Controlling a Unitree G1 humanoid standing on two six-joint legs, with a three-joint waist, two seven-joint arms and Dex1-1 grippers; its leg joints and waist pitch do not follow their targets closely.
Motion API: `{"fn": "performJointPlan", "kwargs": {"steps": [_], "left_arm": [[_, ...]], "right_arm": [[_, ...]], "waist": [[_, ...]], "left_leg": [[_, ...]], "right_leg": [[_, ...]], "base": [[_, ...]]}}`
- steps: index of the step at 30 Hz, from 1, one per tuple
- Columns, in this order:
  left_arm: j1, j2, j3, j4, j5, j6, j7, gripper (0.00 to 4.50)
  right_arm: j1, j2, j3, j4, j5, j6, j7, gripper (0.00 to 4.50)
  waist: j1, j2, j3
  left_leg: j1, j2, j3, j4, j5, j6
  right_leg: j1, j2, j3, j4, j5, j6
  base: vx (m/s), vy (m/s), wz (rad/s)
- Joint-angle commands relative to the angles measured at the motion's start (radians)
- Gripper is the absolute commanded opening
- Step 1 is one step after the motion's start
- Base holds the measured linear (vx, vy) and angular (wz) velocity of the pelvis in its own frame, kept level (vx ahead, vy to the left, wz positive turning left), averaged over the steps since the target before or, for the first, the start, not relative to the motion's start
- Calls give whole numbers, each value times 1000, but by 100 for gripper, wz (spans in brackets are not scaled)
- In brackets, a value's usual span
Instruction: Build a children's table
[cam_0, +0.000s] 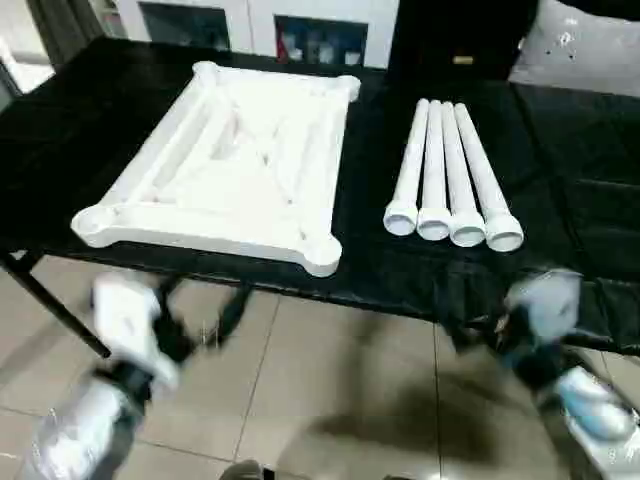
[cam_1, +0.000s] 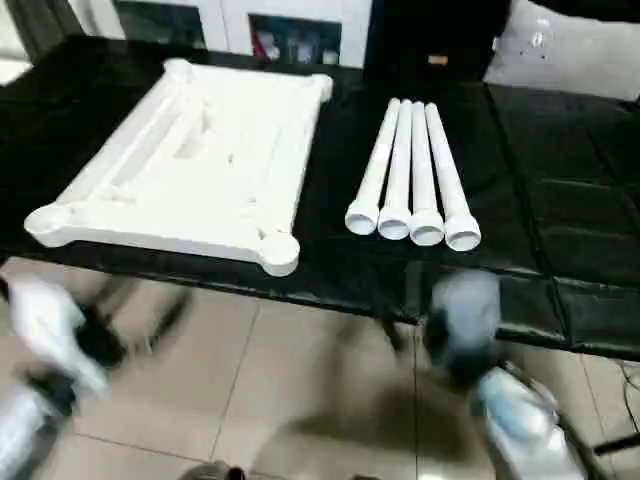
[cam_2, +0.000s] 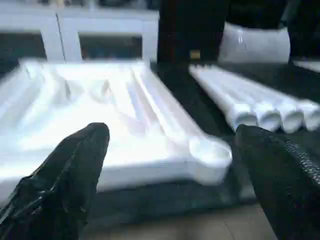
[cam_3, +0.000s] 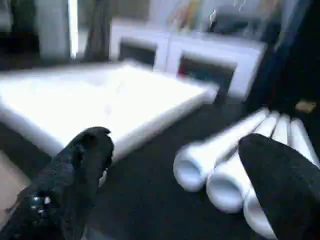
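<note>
- Both claws are held above table height, off the near edge of the surface (cam_0: 560, 170), over the tiled floor (cam_0: 330, 380). Left claw (cam_2: 170, 175): fingers well apart, nothing between them. Right claw (cam_3: 175, 185): same, spread and empty.
- Tabletop (cam_0: 225, 165) lies underside up on the black cover, ribs showing, a round socket at each corner. It sits on my left half of the surface; its near right corner socket (cam_0: 322, 252) is at the front edge.
- Four legs (cam_0: 450, 175) lie side by side, touching, on my right half. Long axes run away from me, slightly fanned; the wide open ends face me, close to the front edge.
- Key relation: the legs lie ahead of and below my right claw, open ends toward it, so the right arm is the nearer one for a first leg. The left claw faces the tabletop's near short side.
- My reading: nothing assembled yet; no leg in any socket. A leg taken end-on gives poor hold; I judge a grip across the tube, from above, the better approach.
- Around: white cabinets (cam_0: 250, 25) beyond the far edge, a pale cushion-like thing (cam_0: 580, 45) at the far right. A bare strip of cover parts tabletop and legs.
- In the way: the legs touch, so lifting one may roll its neighbours.
</note>
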Motion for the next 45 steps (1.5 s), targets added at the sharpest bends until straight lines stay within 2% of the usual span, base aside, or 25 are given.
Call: {"fn": "performJointPlan", "kwargs": {"steps": [1,7,9,11,13,14,15,16,17,18,19,20,21,22,23,24,26,30,32,37,39,42,43,44,45], "left_arm": [[-122,-55,-15,76,12,90,71,446],[-265,-66,-115,249,274,170,203,446],[-301,-68,-124,287,246,161,201,446],[-318,-95,-102,302,187,181,188,446],[-334,-113,-92,313,173,193,186,446],[-345,-105,-103,319,201,189,179,446],[-346,-110,-103,322,219,185,184,446],[-343,-126,-94,325,228,188,205,446],[-340,-139,-88,329,237,186,223,446],[-334,-144,-94,329,255,194,242,446],[-332,-145,-98,329,263,198,249,446],[-326,-146,-106,320,259,203,255,446],[-321,-147,-106,312,253,205,256,446],[-315,-147,-106,299,248,207,257,446],[-306,-149,-98,291,251,205,265,446],[-302,-153,-92,290,250,203,268,446],[-297,-162,-83,288,251,205,268,446],[-271,-165,-87,256,252,186,243,446],[-268,-169,-85,242,239,189,244,446],[-266,-155,-91,232,247,195,226,446],[-269,-157,-77,229,237,201,224,446],[-270,-158,-72,226,233,203,218,446],[-269,-155,-71,228,232,203,212,446],[-269,-154,-72,229,232,203,210,446],[-268,-152,-73,229,232,205,205,446]], "right_arm": [[-65,104,-31,46,-42,161,-184,450],[-121,112,-2,123,-78,253,-216,450],[-148,113,6,144,-106,239,-231,450],[-160,119,13,154,-128,248,-235,450],[-171,123,8,158,-126,282,-240,450],[-177,114,6,162,-122,307,-245,450],[-177,109,8,160,-106,305,-228,450],[-177,105,2,157,-95,305,-221,450],[-177,104,-4,158,-86,290,-211,450],[-178,103,-11,164,-89,262,-210,450],[-179,102,-15,167,-92,249,-210,450],[-181,102,-23,168,-92,266,-203,450],[-182,101,-26,167,-102,273,-209,450],[-183,102,-29,165,-119,280,-222,450],[-193,136,-64,162,-72,299,-237,450],[-197,139,-69,160,-69,308,-244,450],[-203,130,-63,152,-72,360,-249,450],[-186,102,9,141,-70,375,-178,450],[-176,108,27,145,-79,367,-160,450],[-176,109,34,145,-86,372,-168,450],[-171,96,50,141,-91,366,-149,450],[-168,89,58,138,-88,357,-136,450],[-166,86,63,136,-88,351,-127,450],[-164,85,65,135,-88,348,-123,450],[-162,86,67,134,-90,343,-119,450]], "waist": [[-12,10,-37],[-7,25,-63],[-5,62,-70],[-7,38,-73],[16,35,-77],[22,45,-83],[48,19,-68],[71,14,-67],[75,15,-63],[65,7,-59],[64,28,-70],[32,79,-77],[1,85,-81],[-21,77,-88],[-28,58,-86],[-20,52,-78],[-40,27,-82],[-50,2,-65],[-50,-2,-61],[-41,-3,-69],[-41,-2,-70],[-45,0,-67],[-29,-10,-52],[-24,15,-68],[-35,16,-62]], "left_leg": [[18,51,-24,-78,-82,0],[9,40,-31,-67,-58,-74],[8,38,-38,-63,-52,-88],[-4,27,-27,-55,-45,-52],[-35,22,-32,-3,-47,135],[6,29,-8,38,-87,89],[-49,11,-38,82,-146,44],[-82,10,-80,120,-150,21],[-89,2,-98,121,-146,10],[-60,-12,-90,42,-96,-38],[-25,-13,-75,-8,-64,-63],[39,31,-93,-65,-81,-18],[33,52,-131,-100,-200,45],[44,54,-141,-79,-124,33],[37,61,-143,-68,-34,23],[20,36,-101,-58,-18,-7],[-5,13,-95,-64,-99,-51],[-5,15,-82,-75,-344,-45],[-3,15,-76,-75,-373,-26],[-11,20,-67,-74,-262,0],[0,20,-64,-81,-335,2],[17,15,-57,-90,-421,40],[-60,-15,-79,-96,-395,120],[-45,-22,-76,-91,-349,153],[-53,-24,-92,-77,-280,224]], "right_leg": [[13,-55,40,-62,98,-131],[32,-54,37,-54,187,-69],[34,-62,35,-46,211,-76],[43,-72,44,-51,233,-104],[64,-172,99,-92,173,-176],[34,-158,172,-116,83,-175],[83,-174,254,-129,-28,-200],[102,-190,297,-133,-83,-208],[98,-166,299,-125,-80,-217],[69,-47,243,-108,-77,-196],[44,9,206,-94,-76,-157],[-47,62,105,-16,-68,-93],[-42,35,36,43,-78,-69],[-39,9,20,23,25,-46],[-25,-7,16,3,90,-50],[-22,-25,22,-25,131,-67],[21,-39,29,-40,134,-74],[8,-65,46,-82,-159,-66],[-1,-76,49,-100,-287,-69],[10,-76,43,-90,-187,-88],[16,-71,38,-94,-243,-86],[30,-58,25,-111,-338,-115],[88,-88,-12,-130,-404,-104],[102,-104,-23,-138,-426,-94],[119,-121,-52,-156,-463,-99]], "base": [[0,0,0],[-10,-1,0],[0,0,0],[0,0,0],[0,0,0],[0,0,0],[-7,86,-40],[2,165,-77],[2,165,-77],[-12,214,-75],[-19,236,-57],[-19,236,-57],[-24,238,-15],[-29,185,3],[-29,185,3],[-29,134,4],[-52,92,1],[-15,9,-1],[-31,-53,2],[-4,-60,2],[7,-25,0],[18,-6,1],[59,-10,20],[59,-10,20],[76,6,45]]}}
